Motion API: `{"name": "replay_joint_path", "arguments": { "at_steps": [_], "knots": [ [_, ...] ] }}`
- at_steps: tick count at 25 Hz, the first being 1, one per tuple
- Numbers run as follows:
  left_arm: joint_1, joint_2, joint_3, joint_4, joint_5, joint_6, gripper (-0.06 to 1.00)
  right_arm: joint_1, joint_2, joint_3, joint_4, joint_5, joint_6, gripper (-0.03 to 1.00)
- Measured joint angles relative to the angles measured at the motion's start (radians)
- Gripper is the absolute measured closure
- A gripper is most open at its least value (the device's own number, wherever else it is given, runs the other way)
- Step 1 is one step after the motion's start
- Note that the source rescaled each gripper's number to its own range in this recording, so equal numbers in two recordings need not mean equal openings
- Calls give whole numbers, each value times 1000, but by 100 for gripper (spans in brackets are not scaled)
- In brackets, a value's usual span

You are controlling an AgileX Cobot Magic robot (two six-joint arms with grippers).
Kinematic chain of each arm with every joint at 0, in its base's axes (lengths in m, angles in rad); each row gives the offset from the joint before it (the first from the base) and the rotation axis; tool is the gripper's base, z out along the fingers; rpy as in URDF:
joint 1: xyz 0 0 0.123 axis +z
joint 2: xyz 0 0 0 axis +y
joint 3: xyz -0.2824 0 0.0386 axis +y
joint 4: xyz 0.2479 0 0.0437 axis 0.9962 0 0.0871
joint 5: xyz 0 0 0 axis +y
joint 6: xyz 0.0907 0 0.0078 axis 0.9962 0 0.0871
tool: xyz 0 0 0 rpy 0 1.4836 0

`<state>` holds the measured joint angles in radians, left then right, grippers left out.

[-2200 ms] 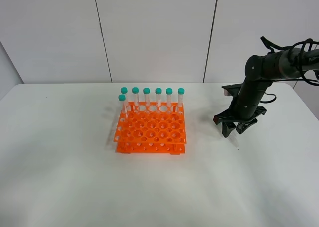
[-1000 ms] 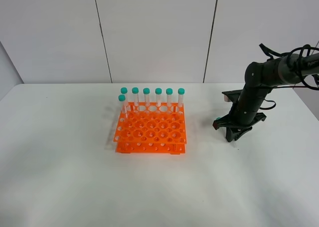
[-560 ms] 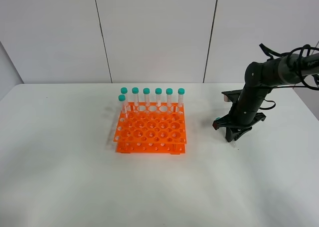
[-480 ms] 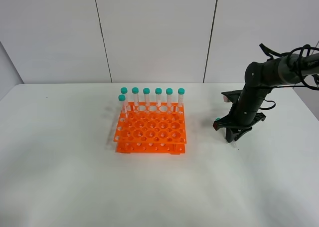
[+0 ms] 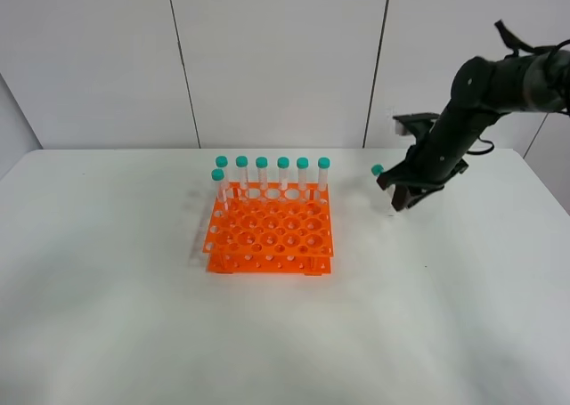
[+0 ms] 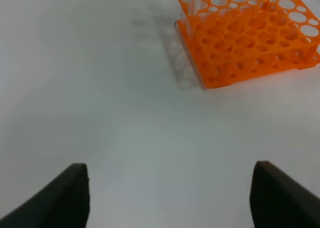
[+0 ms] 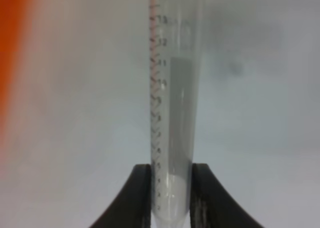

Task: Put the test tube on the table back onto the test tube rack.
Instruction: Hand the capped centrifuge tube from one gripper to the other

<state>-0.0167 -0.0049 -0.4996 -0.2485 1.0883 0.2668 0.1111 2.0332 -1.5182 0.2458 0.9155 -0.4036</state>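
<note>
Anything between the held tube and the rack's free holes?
Nothing visible. The right gripper holds the test tube above the table, right of the test tube rack, with only bare tabletop between them. The seated tubes take the back row and one left hole; the rest stand open.

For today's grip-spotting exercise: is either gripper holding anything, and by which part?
The right gripper holds the test tube, pinched near its tip end, away from the teal cap. The left gripper is open and empty.

Probably a lab: orange test tube rack (image 5: 270, 231) on white table (image 5: 134, 316).
</note>
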Motion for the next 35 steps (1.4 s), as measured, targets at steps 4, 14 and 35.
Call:
{"name": "replay_joint_path", "arguments": {
  "at_steps": [4,14,35],
  "knots": [
    [0,0,0,0,0,0,-6,0,-59,-46,259,3,-155,97],
    [0,0,0,0,0,0,-6,258,-231,-46,360,-27,-467,97],
    [0,0,0,0,0,0,-6,365,-515,411,455,-488,-693,97]
  ]
}}
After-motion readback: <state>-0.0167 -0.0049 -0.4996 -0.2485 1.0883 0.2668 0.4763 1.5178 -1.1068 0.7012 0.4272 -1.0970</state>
